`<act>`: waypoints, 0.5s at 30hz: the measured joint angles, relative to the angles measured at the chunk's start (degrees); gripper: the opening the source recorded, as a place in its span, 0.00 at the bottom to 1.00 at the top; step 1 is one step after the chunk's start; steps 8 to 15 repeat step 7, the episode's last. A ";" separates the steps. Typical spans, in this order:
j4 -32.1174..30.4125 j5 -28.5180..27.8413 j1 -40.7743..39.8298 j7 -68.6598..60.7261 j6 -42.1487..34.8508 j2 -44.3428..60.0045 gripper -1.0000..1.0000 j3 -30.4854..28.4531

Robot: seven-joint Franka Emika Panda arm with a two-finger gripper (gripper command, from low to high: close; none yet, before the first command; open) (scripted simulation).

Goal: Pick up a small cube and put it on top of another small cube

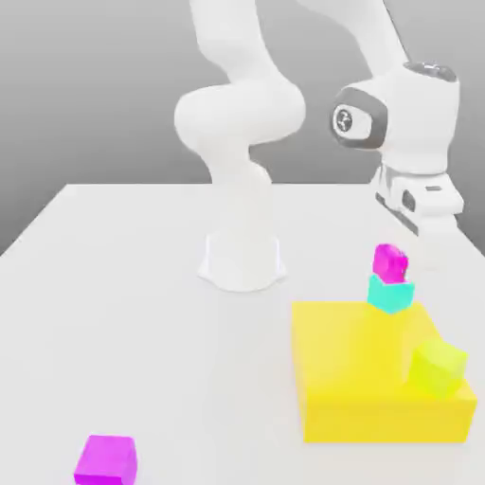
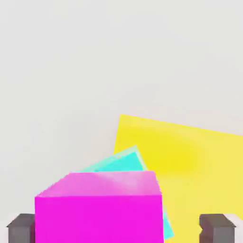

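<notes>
A smooth white table with a flat, matte top holds everything. In the exterior view, the shiny white robot arm stands on its round base in the middle, made of fat, curvy tube shapes.

From that base, a big yellow block lies at about 4 o'clock. It is wide, flat and boxy, with sharp edges and a plain bright skin. On its far corner sits the small turquoise cube, smooth and plain. Right on top of it rests the tiny bright magenta cube, touching it and a bit narrower. The magenta one looks turned a little against the cube under it.

A yellow-green cube sits on the yellow block too, at about 5 o'clock from the turquoise cube. A bigger magenta cube lies alone on the table at about 7 o'clock from the base, well apart.

The gripper hangs just above the little stack, at about 1 o'clock from it. In the hand view, its two dark grey square fingertips stand wide on either side of the tiny magenta cube, with gaps showing, so the hand has let go. The turquoise cube peeks out from behind, and the yellow block lies under both.
</notes>
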 joint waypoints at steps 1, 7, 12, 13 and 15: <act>-0.16 -0.05 -0.06 0.05 0.83 0.62 1.00 0.10; 2.16 0.09 0.58 -0.39 -10.97 -8.95 1.00 -1.19; 2.16 0.09 0.58 -0.39 -10.97 -8.95 1.00 -1.19; 2.16 0.09 0.58 -0.39 -10.97 -8.95 1.00 -1.19; 2.16 0.09 0.58 -0.39 -10.97 -8.95 1.00 -1.19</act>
